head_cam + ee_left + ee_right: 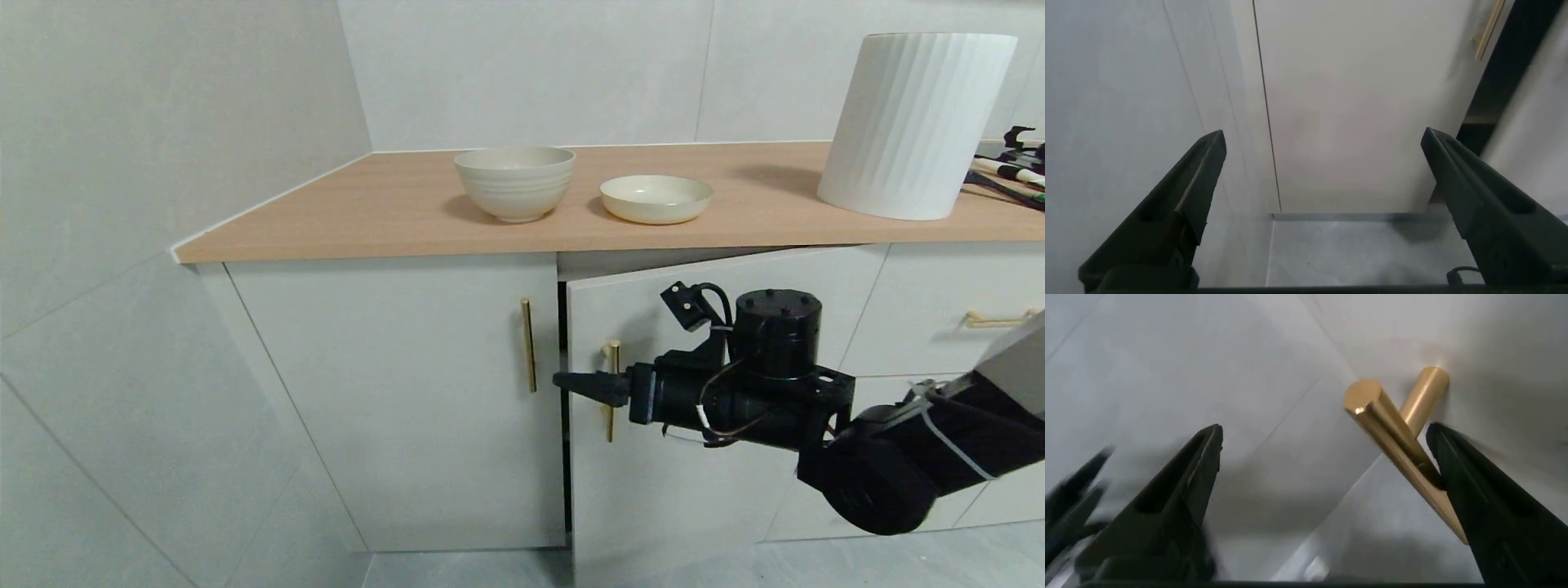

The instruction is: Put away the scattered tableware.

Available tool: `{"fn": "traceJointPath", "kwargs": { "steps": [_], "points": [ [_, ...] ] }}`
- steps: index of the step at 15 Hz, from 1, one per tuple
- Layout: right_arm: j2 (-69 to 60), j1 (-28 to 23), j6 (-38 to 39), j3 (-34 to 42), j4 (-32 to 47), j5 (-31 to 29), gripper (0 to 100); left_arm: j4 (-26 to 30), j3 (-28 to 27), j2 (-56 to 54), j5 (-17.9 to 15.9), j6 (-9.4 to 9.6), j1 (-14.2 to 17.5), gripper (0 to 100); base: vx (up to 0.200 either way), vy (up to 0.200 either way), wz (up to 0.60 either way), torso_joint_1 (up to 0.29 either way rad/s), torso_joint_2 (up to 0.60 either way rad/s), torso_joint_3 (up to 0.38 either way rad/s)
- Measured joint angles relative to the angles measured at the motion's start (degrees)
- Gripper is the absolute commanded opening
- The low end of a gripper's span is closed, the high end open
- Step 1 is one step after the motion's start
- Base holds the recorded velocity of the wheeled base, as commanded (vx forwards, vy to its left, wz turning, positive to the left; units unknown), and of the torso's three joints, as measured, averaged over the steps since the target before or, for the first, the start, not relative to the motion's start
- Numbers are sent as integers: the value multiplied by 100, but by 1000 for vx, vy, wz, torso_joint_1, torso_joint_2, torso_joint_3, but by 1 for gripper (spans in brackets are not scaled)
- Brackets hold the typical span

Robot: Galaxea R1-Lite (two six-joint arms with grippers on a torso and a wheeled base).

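Note:
A deep cream bowl (514, 181) and a shallow cream dish (655, 198) stand side by side on the wooden counter (343, 212). Below them the right cabinet door (653, 490) hangs slightly ajar, with a dark gap along its left edge. My right gripper (581, 382) is level with that door's gold handle (611, 390). In the right wrist view the right gripper (1324, 434) is open, with the gold handle (1396, 429) between its fingers, nearer one of them. My left gripper (1323, 140) is open and holds nothing, low in front of the left cabinet door (1364, 106).
A tall white ribbed cylinder (914, 122) stands at the counter's right, with dark utensils (1012, 167) behind it. The left door has its own gold handle (529, 345). Drawers with a gold pull (992, 318) lie to the right. A tiled wall (122, 245) closes the left side.

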Motion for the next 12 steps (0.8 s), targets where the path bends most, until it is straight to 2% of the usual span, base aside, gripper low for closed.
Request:
{"fn": "traceJointPath", "kwargs": {
  "steps": [4, 9, 12],
  "points": [
    [-686, 24, -7, 855, 21, 563, 100, 0, 2, 0, 0, 2, 0, 100, 0, 0, 0, 0, 0, 0],
    [-1189, 156, -24, 1480, 0, 591, 100, -5, 2, 0, 0, 45, 0, 100, 0, 0, 0, 0, 0, 0],
    [-1307, 184, -20, 1602, -1, 607, 100, -13, 0, 0, 0, 29, 0, 100, 0, 0, 0, 0, 0, 0]
  ]
}}
